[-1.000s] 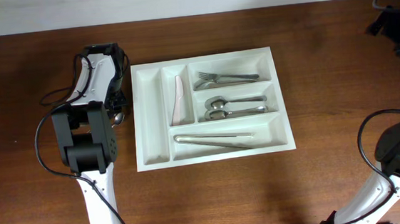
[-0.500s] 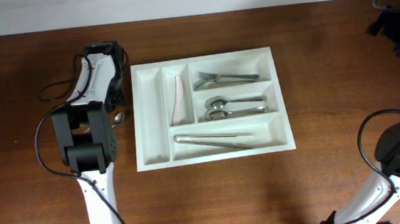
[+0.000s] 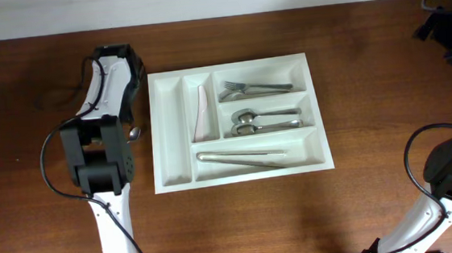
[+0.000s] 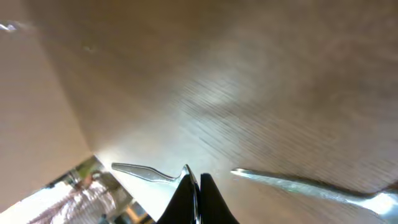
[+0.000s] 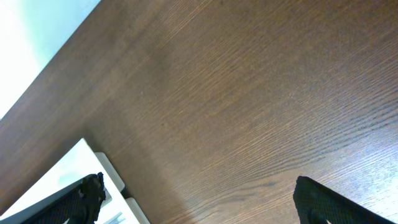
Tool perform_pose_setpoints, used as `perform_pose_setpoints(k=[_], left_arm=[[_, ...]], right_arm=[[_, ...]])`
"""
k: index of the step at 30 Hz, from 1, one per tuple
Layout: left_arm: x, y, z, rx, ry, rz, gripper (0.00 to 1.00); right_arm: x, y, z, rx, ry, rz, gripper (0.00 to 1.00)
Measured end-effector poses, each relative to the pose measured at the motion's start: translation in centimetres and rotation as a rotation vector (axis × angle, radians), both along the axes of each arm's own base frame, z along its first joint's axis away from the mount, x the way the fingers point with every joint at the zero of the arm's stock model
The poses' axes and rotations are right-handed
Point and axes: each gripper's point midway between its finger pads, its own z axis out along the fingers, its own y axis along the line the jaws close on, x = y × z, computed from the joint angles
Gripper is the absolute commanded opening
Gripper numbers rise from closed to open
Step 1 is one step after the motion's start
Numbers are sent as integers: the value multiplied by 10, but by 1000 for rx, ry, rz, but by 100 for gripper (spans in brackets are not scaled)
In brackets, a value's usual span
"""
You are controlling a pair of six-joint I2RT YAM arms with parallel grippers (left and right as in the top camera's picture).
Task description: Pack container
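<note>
The white container (image 3: 172,135) lies mid-table with five compartments. It holds a pink-and-white utensil (image 3: 202,112), forks (image 3: 257,86), spoons (image 3: 262,121) and long metal pieces (image 3: 240,155). My left gripper (image 3: 130,110) hangs just left of the container, mostly hidden under the arm. In the left wrist view it (image 4: 198,193) is shut on a thin metal utensil (image 4: 140,170), just above the wood. A second metal utensil (image 4: 298,184) lies on the table beside it; its bowl shows in the overhead view (image 3: 134,134). My right gripper (image 5: 199,208) is open and empty over bare wood.
The right arm's gripper body sits at the far right corner (image 3: 451,32) with cables. The left arm's links (image 3: 95,157) stand left of the container. A corner of the container (image 5: 93,165) shows in the right wrist view. The pale wall runs along the far edge.
The left arm has shifted slightly up from the table. The spoon bowl beside the container has stayed in place. The right arm has not moved.
</note>
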Motion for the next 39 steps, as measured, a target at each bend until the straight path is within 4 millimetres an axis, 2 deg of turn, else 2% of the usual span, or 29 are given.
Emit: perform_pose_setpoints(k=[1, 4, 7, 10, 15, 20, 24, 29, 36, 39], left_arm=[[9, 0, 18, 42, -25, -25, 2], [30, -11, 48, 74, -114, -66, 2], [56, -38, 79, 56, -269, -105, 2], [70, -72, 99, -14, -394, -113, 2], [70, -118, 114, -163, -536, -25, 2], [64, -143, 105, -264, -615, 174, 2], [60, -154, 96, -286, -669, 350, 2], [46, -169, 76, -306, -661, 553, 2], [45, -194, 41, -370, -634, 685, 2], [42, -198, 32, -379, -614, 714, 2]], right_arm=[[0, 0, 0, 0, 0, 0, 99], [0, 0, 0, 0, 0, 0, 99], [0, 0, 0, 0, 0, 0, 99], [0, 0, 0, 0, 0, 0, 99], [0, 0, 0, 0, 0, 0, 99], [0, 0, 0, 0, 0, 1, 99], [0, 0, 0, 0, 0, 0, 99], [0, 0, 0, 0, 0, 0, 99], [0, 0, 0, 0, 0, 0, 99], [0, 0, 0, 0, 0, 0, 99]])
